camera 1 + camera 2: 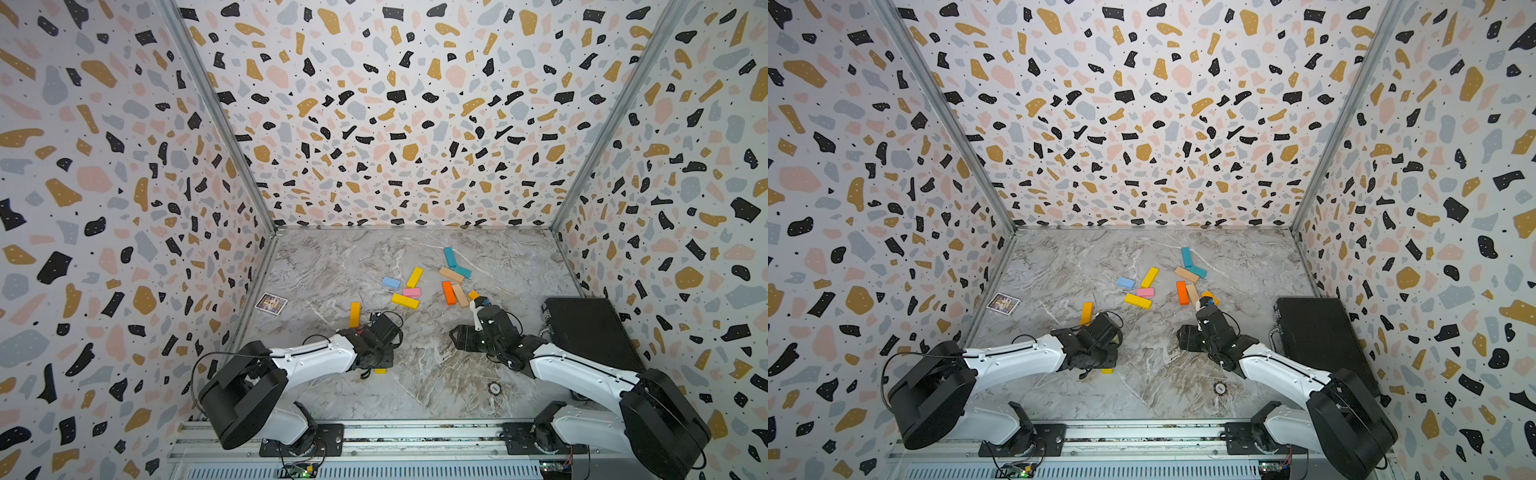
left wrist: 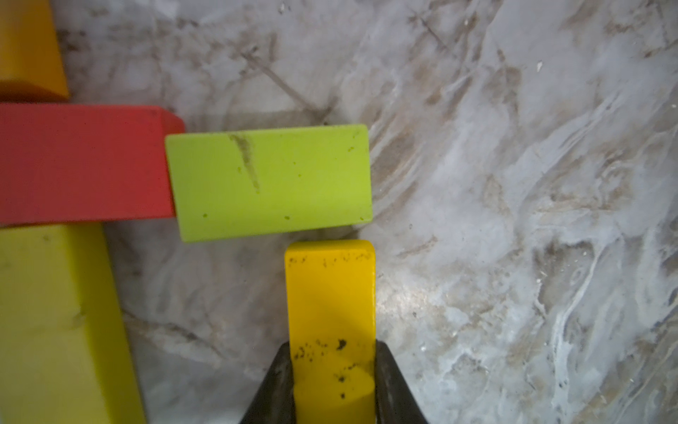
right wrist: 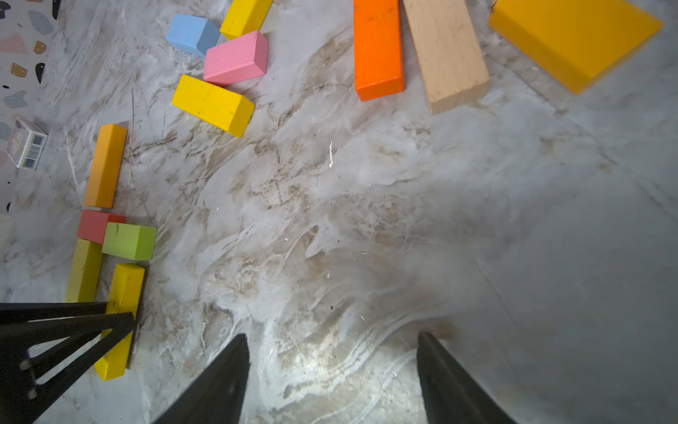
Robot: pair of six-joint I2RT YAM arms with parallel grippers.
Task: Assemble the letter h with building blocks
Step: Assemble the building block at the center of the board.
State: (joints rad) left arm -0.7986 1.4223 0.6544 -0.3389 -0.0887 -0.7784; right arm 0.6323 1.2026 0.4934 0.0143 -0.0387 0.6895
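Pinched about its middle by the left tool [image 2: 334, 347], a yellow block [image 2: 330, 293] looks to be down on the marble bench [image 2: 513, 220], its far end just beside the green block [image 2: 269, 181]. That green one butts the red block [image 2: 80, 161], midway along a column with the orange block [image 3: 106, 165] and lime block [image 3: 84, 271], so I'd say the h's short leg is going in. The right tool [image 3: 332, 336] hangs spread and empty, well apart. Next, I reckon, the left tool must let go and lift straight, without dragging the leg askew.
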